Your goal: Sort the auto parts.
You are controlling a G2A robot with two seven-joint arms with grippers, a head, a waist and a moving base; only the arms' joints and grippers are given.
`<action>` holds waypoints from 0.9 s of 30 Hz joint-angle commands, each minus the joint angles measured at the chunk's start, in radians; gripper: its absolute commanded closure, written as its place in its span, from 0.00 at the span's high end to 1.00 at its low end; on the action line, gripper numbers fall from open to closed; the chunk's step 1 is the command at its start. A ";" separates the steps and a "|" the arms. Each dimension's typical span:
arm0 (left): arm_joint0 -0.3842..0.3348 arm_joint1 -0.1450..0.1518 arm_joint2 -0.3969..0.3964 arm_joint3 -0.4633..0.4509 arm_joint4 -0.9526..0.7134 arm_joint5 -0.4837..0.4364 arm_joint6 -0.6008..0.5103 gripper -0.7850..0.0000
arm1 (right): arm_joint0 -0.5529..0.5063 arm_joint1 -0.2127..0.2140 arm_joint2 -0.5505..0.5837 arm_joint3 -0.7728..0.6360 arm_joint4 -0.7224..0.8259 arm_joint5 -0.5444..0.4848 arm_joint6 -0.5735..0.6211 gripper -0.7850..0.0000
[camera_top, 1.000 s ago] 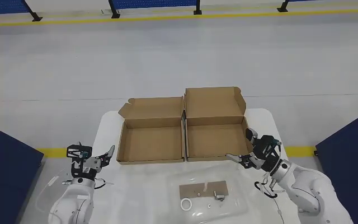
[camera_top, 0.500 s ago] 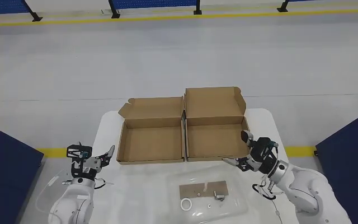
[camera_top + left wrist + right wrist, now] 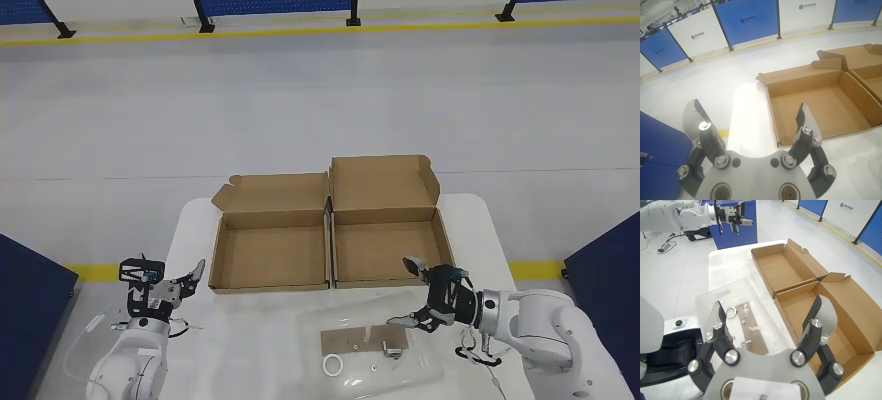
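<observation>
**2 open grippers, auto parts in a clear tray**

Top view: the right gripper (image 3: 400,292), jaws spread, hangs beside a clear tray (image 3: 430,372) holding a white ring (image 3: 331,366) and a metal bracket (image 3: 390,349). 2 open cardboard boxes (image 3: 270,255) sit behind it.

Left wrist view: the left gripper (image 3: 749,106), jaws released, faces the left box (image 3: 819,106).

Right wrist view: the ring (image 3: 731,312) and bracket (image 3: 745,342) lie untouched under the jaws.

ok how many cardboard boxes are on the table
2. The left box and the right box sit open, side by side, at the far side of the table. None seems hidden.
</observation>
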 commanded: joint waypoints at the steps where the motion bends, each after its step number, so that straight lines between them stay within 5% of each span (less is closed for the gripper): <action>1: 0.000 0.000 0.000 0.000 0.000 0.000 0.000 1.00 | 0.000 0.000 0.000 0.000 0.000 0.000 0.001 1.00; 7: 0.000 0.000 0.000 0.000 0.000 0.000 0.000 1.00 | 0.011 0.005 -0.050 0.006 0.026 0.000 0.003 1.00; 15: 0.000 0.000 0.000 0.000 0.000 0.000 0.000 1.00 | 0.034 0.049 -0.129 -0.011 0.133 0.000 0.270 1.00; 27: 0.000 0.000 0.000 0.000 0.000 0.000 0.000 1.00 | 0.034 0.049 -0.129 -0.011 0.133 0.000 0.270 1.00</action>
